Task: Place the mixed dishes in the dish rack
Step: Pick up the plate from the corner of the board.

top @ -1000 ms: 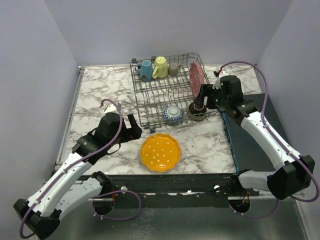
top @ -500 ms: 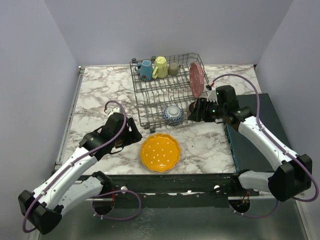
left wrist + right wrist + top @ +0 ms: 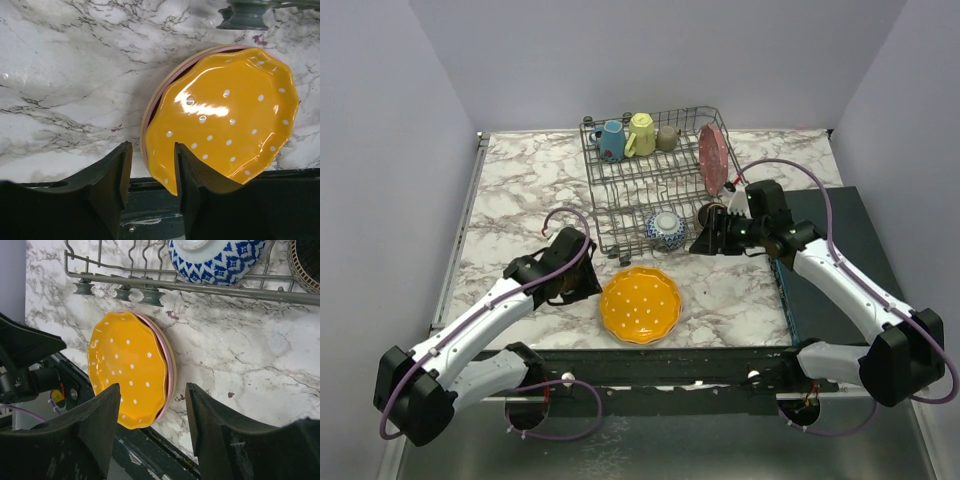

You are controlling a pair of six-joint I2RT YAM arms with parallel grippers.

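The orange-yellow scalloped plate lies on the pink plate on the table, in front of the dish rack. My left gripper is open, its jaws above the stack's near left rim, one finger over the orange plate and one outside it. My right gripper hangs open and empty before the rack's front right corner. In the rack sit the blue-white bowl, dark brown bowl, dark red plate and three mugs.
A dark flat box lies along the table's right side under the right arm. The table's near edge runs just in front of the plate stack. Grey walls close in the left, back and right.
My left gripper has slid right to the plate stack and its jaws have narrowed above the rim. My right gripper has drawn back and down from the rack, leaving the dark brown bowl there.
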